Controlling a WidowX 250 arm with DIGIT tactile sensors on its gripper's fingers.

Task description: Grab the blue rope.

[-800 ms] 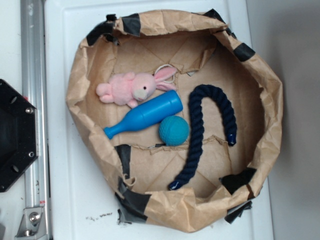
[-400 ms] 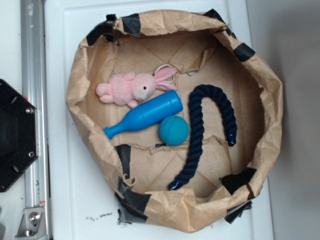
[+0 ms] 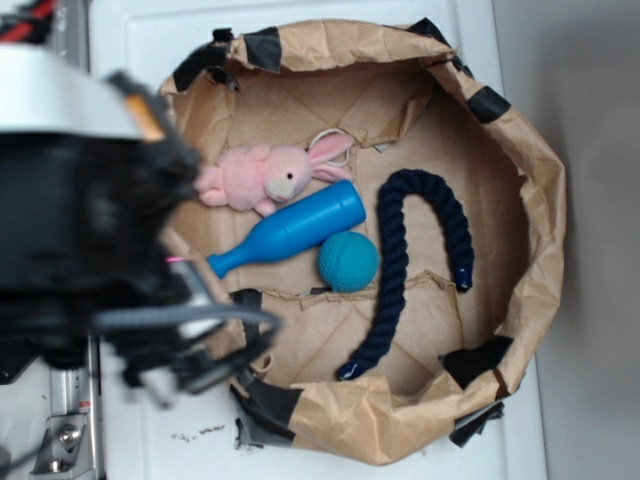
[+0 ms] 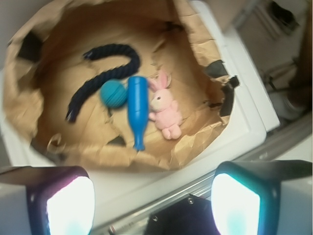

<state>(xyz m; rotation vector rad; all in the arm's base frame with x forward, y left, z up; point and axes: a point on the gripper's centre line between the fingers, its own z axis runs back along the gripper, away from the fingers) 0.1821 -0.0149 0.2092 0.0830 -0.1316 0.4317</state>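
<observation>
Notably, no legible writing or brand marks. Brown paper bag nest (image 3: pixel 540 180), black-taped, on white surface (image 3: pixel 130 50). Contents: blue rope (image 3: pixel 395 265), hook-curved, right half of nest, just beside teal ball (image 3: pixel 348 262); blue bottle; pink plush rabbit (image 3: pixel 262 177). Gripper (image 4: pixel 151 196): fingers (image 4: pixel 68 200) spread wide, empty, outside the nest, well apart from rope.
</observation>
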